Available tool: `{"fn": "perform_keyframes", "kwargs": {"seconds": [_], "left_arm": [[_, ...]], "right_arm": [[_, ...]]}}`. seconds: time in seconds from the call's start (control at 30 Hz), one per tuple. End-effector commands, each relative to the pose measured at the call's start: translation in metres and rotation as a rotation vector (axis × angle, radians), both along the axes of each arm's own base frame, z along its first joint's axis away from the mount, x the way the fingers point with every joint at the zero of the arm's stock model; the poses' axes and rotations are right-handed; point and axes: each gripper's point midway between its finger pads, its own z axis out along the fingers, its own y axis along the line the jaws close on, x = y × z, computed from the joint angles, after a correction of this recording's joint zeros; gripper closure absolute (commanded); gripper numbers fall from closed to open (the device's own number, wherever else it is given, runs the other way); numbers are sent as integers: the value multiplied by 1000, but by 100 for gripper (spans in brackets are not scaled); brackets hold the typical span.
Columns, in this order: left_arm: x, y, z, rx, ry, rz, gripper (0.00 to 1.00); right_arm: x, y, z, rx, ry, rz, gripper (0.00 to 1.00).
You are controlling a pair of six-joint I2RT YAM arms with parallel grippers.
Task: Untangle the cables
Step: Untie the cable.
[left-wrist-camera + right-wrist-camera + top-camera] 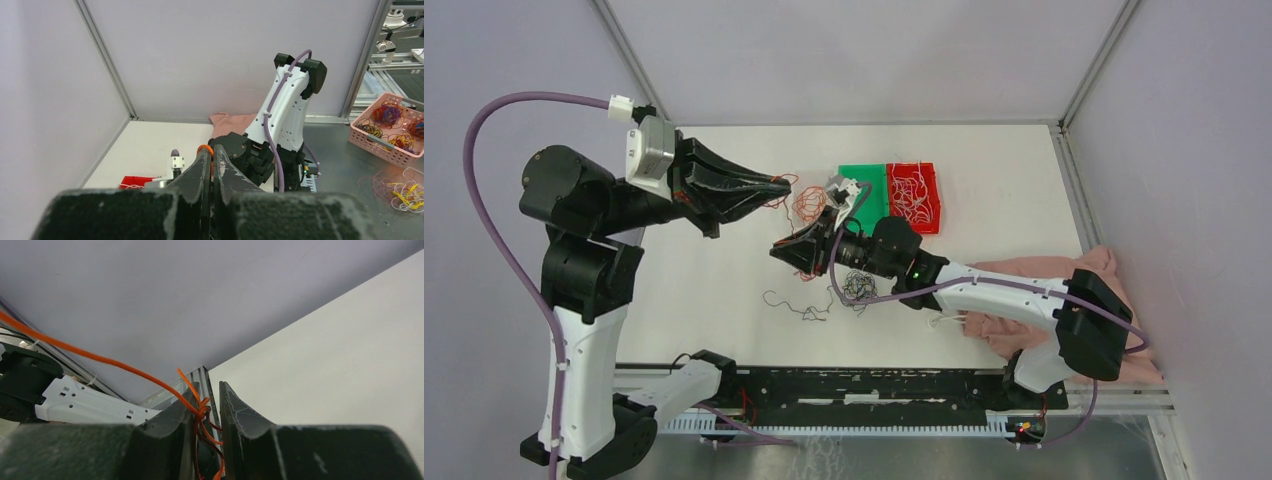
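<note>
The left gripper (211, 150) clenched an orange cable (205, 148), while the right gripper (209, 389) held close-set jaws around a knot of orange cables (202, 412); whether they pinched it was unclear.

No text, label, brand, number or sign can be read in any of the three views.
</note>
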Motion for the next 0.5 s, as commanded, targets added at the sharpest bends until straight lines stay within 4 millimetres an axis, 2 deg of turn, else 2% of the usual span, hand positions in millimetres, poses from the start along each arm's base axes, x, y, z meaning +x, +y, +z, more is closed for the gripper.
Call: {"fn": "perform_keyframes", "kwargs": {"seconds": [0.0,0.27,0.47], "left_arm": [[-12,5,30,-39,-121,10,97],[-8,9,49,-62,-192,59,97],[5,12,51,-71,-217,134,97]], "right_arm": [[1,-2,-19,24,50,-21,74],[1,-12,-72,-58,112,-54,74],[5,-20,-99,-92,143,-95,75]]}}
